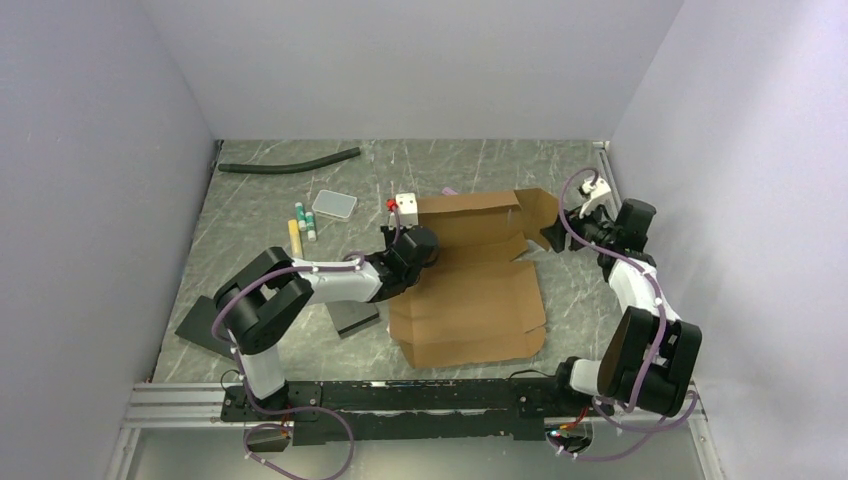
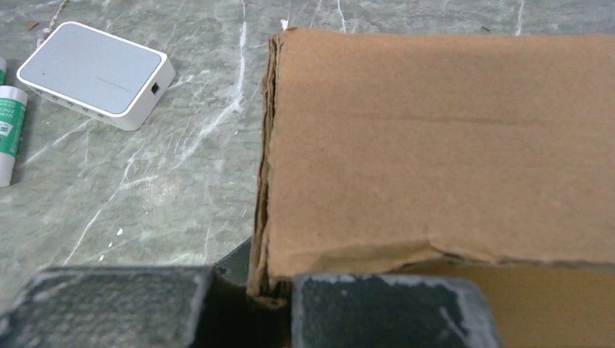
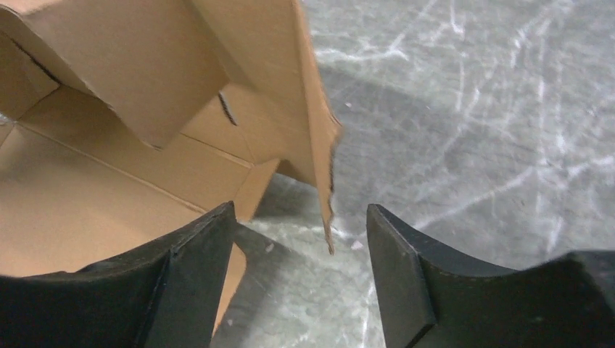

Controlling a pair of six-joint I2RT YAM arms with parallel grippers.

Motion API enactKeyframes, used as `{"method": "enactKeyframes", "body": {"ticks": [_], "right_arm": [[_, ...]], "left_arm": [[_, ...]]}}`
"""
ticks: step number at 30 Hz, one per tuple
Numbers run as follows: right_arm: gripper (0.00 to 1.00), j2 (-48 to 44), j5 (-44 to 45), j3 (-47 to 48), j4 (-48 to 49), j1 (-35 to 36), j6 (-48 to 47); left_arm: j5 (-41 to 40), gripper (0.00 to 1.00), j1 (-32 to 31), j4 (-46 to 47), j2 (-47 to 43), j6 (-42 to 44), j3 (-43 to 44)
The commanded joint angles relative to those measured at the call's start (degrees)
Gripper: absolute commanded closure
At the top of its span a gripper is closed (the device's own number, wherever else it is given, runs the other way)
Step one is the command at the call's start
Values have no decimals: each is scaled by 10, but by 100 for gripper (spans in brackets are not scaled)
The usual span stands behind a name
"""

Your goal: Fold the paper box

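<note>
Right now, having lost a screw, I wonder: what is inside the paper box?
Inside the paper box only its bare cardboard floor and folded-in flaps show. Its left end is covered by the left pincer from above, so nothing there can be ruled out.

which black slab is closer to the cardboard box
The slab lying right beside the paper box's left edge, under the left arm. The other slab lies much farther left, past that arm's elbow.
</note>
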Motion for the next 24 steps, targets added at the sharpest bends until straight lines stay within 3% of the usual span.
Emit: {"method": "enactKeyframes", "body": {"ticks": [1, 4, 8, 9, 13, 19, 24], "right_arm": [[36, 9, -34, 31, 85, 37, -39], [57, 29, -18, 40, 104, 59, -43], [97, 38, 11, 43, 102, 71, -50], [100, 30, 22, 29, 112, 72, -51], [100, 5, 58, 0, 143, 71, -44], [100, -9, 78, -14, 159, 71, -38], [100, -12, 80, -20, 162, 71, -39]], "left_arm": [[-6, 100, -5, -76, -11, -38, 20], [-10, 100, -11, -101, -9, -49, 32], [-11, 100, -15, -118, -13, -56, 42], [-9, 100, -16, -122, -15, -57, 44], [2, 89, -17, -146, -22, -69, 55], [64, 49, -17, -166, -66, -61, 42], [137, 29, -17, -181, -138, -28, 4]]}}
